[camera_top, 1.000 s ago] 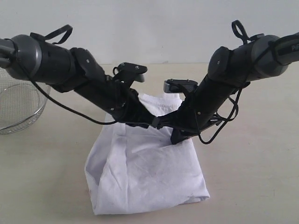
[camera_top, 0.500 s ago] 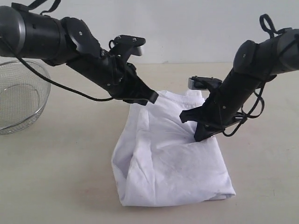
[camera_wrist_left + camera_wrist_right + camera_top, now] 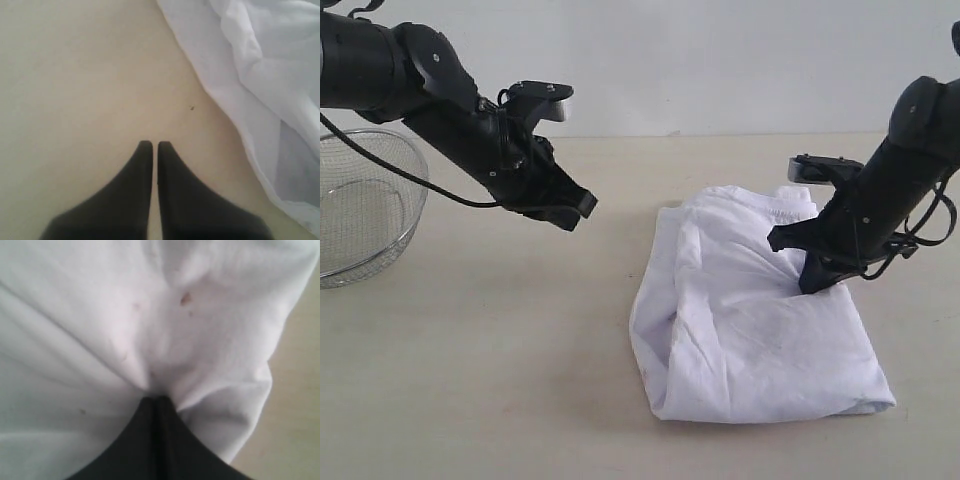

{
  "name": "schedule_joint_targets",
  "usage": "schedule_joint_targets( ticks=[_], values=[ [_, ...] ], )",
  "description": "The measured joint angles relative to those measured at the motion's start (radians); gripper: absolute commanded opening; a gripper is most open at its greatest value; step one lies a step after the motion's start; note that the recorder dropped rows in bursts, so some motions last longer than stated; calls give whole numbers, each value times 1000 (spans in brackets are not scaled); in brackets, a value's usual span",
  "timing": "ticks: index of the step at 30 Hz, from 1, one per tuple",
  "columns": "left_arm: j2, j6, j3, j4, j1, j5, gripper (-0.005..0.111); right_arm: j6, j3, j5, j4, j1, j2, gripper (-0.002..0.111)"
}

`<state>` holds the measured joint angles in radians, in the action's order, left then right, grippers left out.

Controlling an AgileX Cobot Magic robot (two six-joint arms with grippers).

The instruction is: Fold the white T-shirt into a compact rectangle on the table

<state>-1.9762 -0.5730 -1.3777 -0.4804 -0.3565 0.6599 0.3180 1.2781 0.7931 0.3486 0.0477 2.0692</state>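
The white T-shirt point(image 3: 750, 320) lies bunched and partly folded on the table point(image 3: 470, 360), right of centre. My right gripper point(image 3: 810, 284) is shut on a pinch of the white T-shirt near its right side; the cloth point(image 3: 125, 315) puckers around the closed tips point(image 3: 157, 399). My left gripper point(image 3: 582, 207) hovers over bare table to the left of the shirt, shut and holding nothing. In the left wrist view its fingertips point(image 3: 151, 145) point at bare tabletop point(image 3: 75, 75), with the shirt's edge point(image 3: 260, 65) off to one side. No lettering or neck tag shows.
A round wire-mesh basket point(image 3: 360, 215) stands at the far left edge of the table, behind the left arm. A pale wall runs along the back. Beige tabletop point(image 3: 300, 405) shows just beyond the shirt's edge in the right wrist view.
The shirt has slid to the right together with my right gripper. My left arm has drawn back to the left and upward, off the shirt. Both grippers stayed shut.
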Motion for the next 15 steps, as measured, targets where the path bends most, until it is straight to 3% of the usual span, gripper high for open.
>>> schedule_joint_targets(
  ticks=[7, 15],
  values=[
    [0, 4, 0, 21, 0, 31, 4, 249, -18, 28, 164, -50, -69, 5],
    [0, 7, 0, 21, 0, 37, 4, 295, -18, 6, 239, -223, -153, 54]
  ],
)
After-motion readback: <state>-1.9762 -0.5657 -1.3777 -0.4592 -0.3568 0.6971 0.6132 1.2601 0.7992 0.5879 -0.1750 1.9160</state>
